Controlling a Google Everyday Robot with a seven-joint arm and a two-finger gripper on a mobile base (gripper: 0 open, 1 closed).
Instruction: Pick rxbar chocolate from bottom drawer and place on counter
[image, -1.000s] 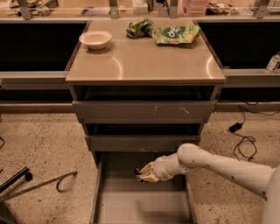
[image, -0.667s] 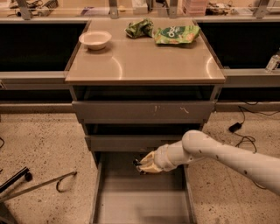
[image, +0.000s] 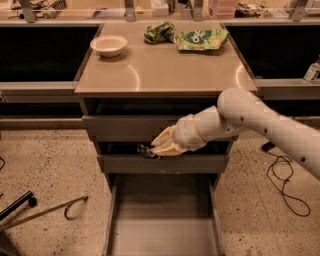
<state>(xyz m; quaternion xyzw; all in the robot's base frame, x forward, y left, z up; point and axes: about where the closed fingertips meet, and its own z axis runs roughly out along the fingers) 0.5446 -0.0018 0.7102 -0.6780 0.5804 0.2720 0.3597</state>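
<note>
My gripper (image: 156, 147) hangs in front of the two upper drawer fronts, well above the open bottom drawer (image: 162, 235). It is shut on the rxbar chocolate (image: 146, 150), a small dark bar that sticks out to the left of the pale fingers (image: 167, 141). The bottom drawer's grey floor lies bare below. The counter (image: 165, 67) is the glossy beige top above the gripper. My white arm (image: 265, 122) reaches in from the right.
On the counter stand a white bowl (image: 109, 45) at the back left, a crumpled green wrapper (image: 159, 32) and a larger green snack bag (image: 201, 39) at the back. A black cable (image: 282, 180) lies on the floor at right, a metal frame (image: 42, 210) at left.
The gripper has risen with the dark bar from just above the bottom drawer up to the level of the upper drawer fronts.
</note>
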